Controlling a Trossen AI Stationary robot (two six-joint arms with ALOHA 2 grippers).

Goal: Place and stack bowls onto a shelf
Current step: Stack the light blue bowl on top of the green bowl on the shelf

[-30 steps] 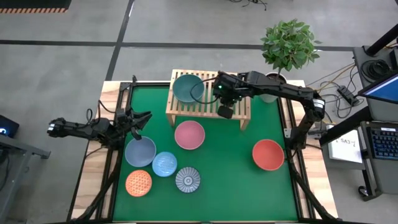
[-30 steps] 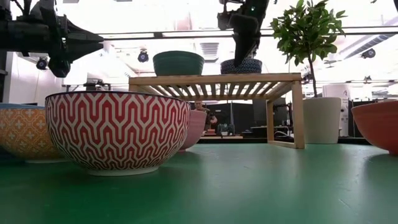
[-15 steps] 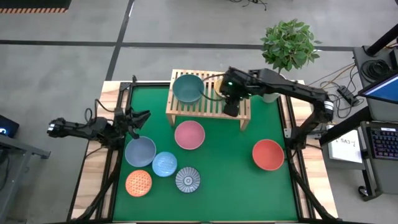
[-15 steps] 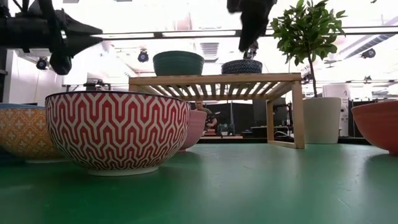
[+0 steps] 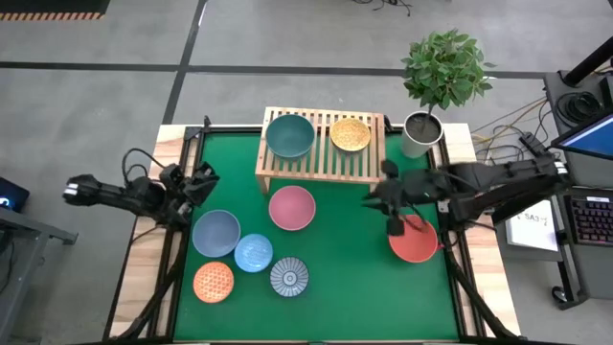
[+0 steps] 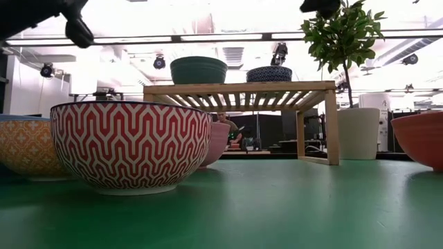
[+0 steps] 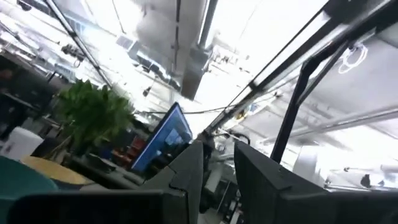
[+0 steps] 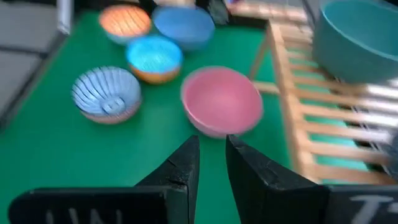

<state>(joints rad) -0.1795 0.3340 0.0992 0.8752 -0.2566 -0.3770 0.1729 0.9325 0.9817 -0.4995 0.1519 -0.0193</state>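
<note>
**Right arm left the shelf, yellow bowl stayed behind**

The right gripper (image 5: 395, 216) had pulled back from the shelf (image 5: 321, 158) to above the red bowl (image 5: 414, 240), holding nothing, fingers a narrow gap apart. The yellow bowl (image 5: 351, 134) sat on the shelf beside the dark green bowl (image 5: 289, 135), well apart from those fingers. The left gripper (image 5: 203, 182) hung at the desk's (image 5: 345, 278) left edge, narrowly parted and empty.

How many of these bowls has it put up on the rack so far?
Two: the dark green bowl and the small yellow patterned bowl sit on the light-wood slatted shelf. Neither pincer holds anything. Six bowls remain on the green mat, none stacked; the right pincer is beside the red bowl.
</note>
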